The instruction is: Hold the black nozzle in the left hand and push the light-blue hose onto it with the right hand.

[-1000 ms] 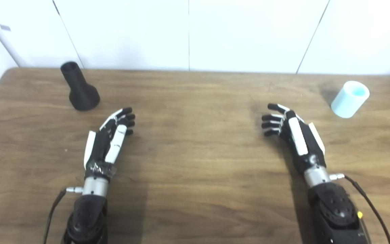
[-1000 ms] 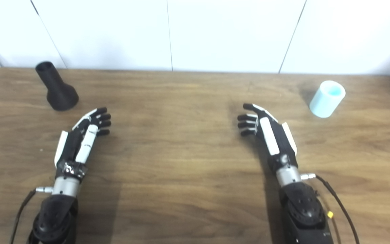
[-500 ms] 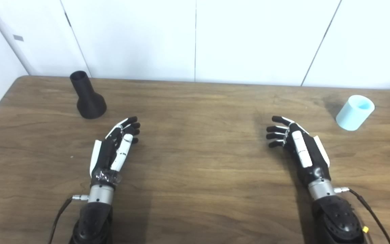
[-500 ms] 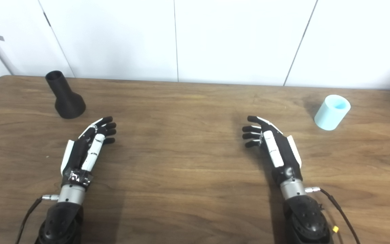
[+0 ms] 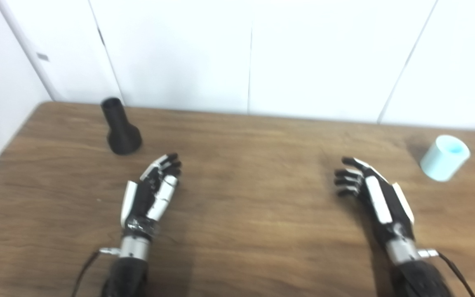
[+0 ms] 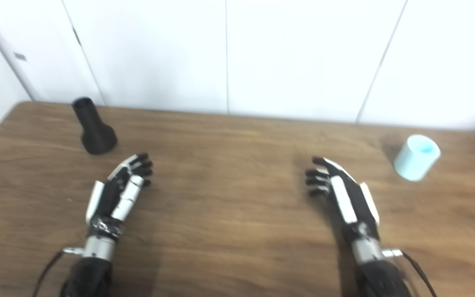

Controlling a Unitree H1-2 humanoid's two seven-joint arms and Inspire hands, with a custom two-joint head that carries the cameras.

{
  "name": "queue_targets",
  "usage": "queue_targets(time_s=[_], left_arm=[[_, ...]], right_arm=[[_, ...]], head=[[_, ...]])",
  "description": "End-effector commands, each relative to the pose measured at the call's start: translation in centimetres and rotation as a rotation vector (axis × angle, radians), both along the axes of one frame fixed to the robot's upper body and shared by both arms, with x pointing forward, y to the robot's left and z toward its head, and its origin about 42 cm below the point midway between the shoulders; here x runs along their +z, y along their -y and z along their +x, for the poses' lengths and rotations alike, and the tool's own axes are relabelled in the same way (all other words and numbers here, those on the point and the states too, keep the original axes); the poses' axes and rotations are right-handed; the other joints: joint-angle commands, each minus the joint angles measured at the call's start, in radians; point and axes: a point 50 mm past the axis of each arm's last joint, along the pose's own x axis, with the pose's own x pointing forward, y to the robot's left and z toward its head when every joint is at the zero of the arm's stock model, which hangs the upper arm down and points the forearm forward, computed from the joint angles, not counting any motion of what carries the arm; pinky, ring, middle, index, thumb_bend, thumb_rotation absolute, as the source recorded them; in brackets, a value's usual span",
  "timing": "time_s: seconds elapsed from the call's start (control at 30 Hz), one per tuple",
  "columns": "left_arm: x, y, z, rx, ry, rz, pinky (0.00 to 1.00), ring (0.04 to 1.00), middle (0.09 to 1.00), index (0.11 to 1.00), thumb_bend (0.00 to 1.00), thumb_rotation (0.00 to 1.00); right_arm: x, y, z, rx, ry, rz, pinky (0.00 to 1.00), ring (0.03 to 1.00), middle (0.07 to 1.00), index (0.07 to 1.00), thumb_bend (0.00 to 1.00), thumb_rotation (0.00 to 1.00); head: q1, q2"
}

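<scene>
Both hands lay empty above the table (image 5: 237,231), fingers apart: left hand (image 5: 151,194), right hand (image 5: 375,194). Black nozzle (image 5: 120,128) stood upright on its flared base, far left, near the left hand. Light-blue hose (image 5: 445,158), a short open cylinder, stood far right. Both looked light and rigid, probably smooth; nozzle best gripped at the flared base, hose around its wall.

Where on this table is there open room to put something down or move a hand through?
The widest bare patch of the wooden table lies between the left hand and the right hand, reaching back to the wall. The black nozzle takes the far left corner, the light-blue hose the far right. Each hand has a clear lane to its own piece.
</scene>
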Motion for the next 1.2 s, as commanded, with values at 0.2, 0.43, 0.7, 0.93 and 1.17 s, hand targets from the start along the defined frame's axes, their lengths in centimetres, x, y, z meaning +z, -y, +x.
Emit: queue_targets(time_s=[0.2,0.43,0.7,0.93,1.17], left_arm=[[-0.6,1.1,0.1,0.008,-0.026,0.066,0.71,0.766,0.782,0.809,0.48,0.59],[-1.0,1.8,0.2,0.011,-0.015,0.046,0.71,0.769,0.777,0.795,0.50,0.47],[-1.0,2.2,0.1,0.049,-0.009,0.039,0.68,0.759,0.783,0.806,0.54,0.38],[0.7,1.8,0.4,0.131,0.088,0.087,0.67,0.748,0.779,0.795,0.72,0.32],[4.3,-1.1,-0.2,0.303,0.119,0.159,0.70,0.744,0.771,0.784,0.80,0.21]], right_arm=[[-0.6,1.2,0.1,0.004,-0.006,0.004,0.56,0.657,0.672,0.786,0.34,0.93],[-1.0,2.1,0.2,0.011,0.004,-0.008,0.55,0.645,0.673,0.775,0.33,0.91],[-1.0,2.5,0.3,0.007,0.003,-0.016,0.55,0.649,0.687,0.789,0.33,0.94],[-0.9,2.5,0.5,-0.004,-0.011,-0.007,0.56,0.665,0.700,0.786,0.31,0.92],[-0.6,2.4,0.5,0.003,-0.003,-0.010,0.56,0.663,0.694,0.786,0.29,0.91]], head=[[0.051,-0.026],[0.110,-0.049],[0.156,-0.067],[0.173,-0.071],[0.184,-0.078]])
